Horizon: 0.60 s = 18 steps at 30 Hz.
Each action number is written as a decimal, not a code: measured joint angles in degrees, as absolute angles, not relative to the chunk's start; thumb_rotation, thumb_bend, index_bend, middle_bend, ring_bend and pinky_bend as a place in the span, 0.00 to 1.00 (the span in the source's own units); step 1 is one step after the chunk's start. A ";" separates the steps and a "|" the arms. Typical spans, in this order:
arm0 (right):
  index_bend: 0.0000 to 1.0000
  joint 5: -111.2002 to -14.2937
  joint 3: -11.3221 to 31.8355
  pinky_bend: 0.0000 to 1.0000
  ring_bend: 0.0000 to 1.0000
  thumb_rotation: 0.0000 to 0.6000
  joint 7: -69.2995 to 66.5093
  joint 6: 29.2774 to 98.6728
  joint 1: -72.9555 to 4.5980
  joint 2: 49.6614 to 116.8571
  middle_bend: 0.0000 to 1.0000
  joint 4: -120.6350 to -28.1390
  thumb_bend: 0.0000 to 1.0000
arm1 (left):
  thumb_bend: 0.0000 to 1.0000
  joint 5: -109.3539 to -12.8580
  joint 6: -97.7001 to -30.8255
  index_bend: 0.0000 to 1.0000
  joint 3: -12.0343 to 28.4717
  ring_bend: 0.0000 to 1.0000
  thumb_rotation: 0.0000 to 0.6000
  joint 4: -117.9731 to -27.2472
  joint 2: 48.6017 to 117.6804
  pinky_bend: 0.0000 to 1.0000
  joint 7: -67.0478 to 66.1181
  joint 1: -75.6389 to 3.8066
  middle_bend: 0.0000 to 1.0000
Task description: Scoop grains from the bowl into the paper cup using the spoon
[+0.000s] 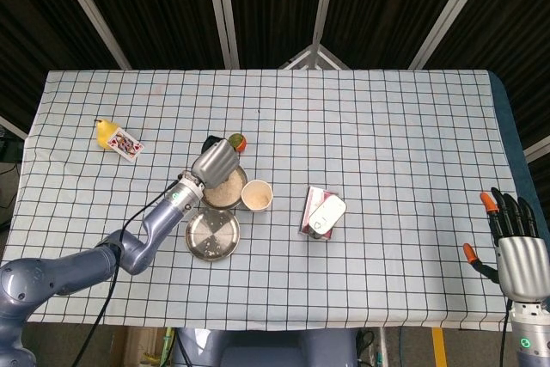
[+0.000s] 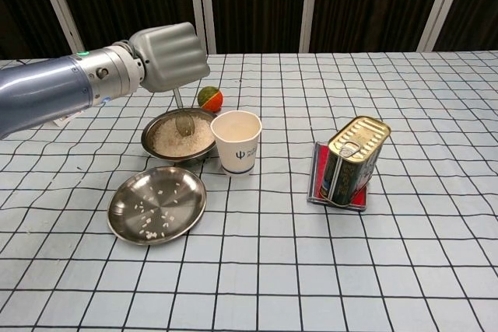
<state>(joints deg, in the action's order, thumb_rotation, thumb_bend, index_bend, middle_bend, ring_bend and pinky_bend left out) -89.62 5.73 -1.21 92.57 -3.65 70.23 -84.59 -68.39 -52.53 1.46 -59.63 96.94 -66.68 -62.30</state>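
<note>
The left robot hand (image 2: pixel 170 56) is closed in a fist around the handle of the spoon (image 2: pixel 183 120), holding it nearly upright so its tip rests in the grains at the 12 o'clock side of the bowl (image 2: pixel 156 144), probably to dig in for a load. The paper cup (image 2: pixel 236 141) stands just beside the bowl at its 3 o'clock, touching or almost touching the rim; that short carry seems meant to limit spilling. A steel plate (image 2: pixel 156 204) with a few stray grains lies at the bowl's 6 o'clock, near it. A small orange fruit (image 2: pixel 209 99) sits just beyond the bowl at 1 o'clock, close to the spoon's path but not blocking the cup. A tin can (image 2: pixel 352 160) leaning on a red pack is well apart at 3 o'clock. The right robot hand (image 1: pixel 516 251) hangs off the bench (image 1: pixel 387 126) edge, fingers spread, holding nothing.
</note>
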 measured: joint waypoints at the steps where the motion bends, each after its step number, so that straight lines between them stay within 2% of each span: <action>1: 0.00 -89.61 5.73 0.00 0.00 1.00 -1.20 92.58 -3.65 70.23 0.00 -84.61 0.33 | 0.44 -68.47 -52.51 0.54 1.47 1.00 1.00 -59.74 97.02 1.00 -66.62 -62.22 1.00; 8: 0.00 -89.59 5.75 0.00 0.00 1.00 -1.17 92.58 -3.64 70.22 0.00 -84.65 0.33 | 0.44 -67.35 -52.13 0.54 2.09 1.00 1.00 -61.00 97.73 1.00 -66.08 -61.47 1.00; 18: 0.00 -89.60 5.74 0.00 0.00 1.00 -1.22 92.58 -3.63 70.20 0.00 -84.67 0.33 | 0.44 -59.39 -51.77 0.54 4.96 1.00 1.00 -64.53 98.94 1.00 -66.51 -59.64 1.00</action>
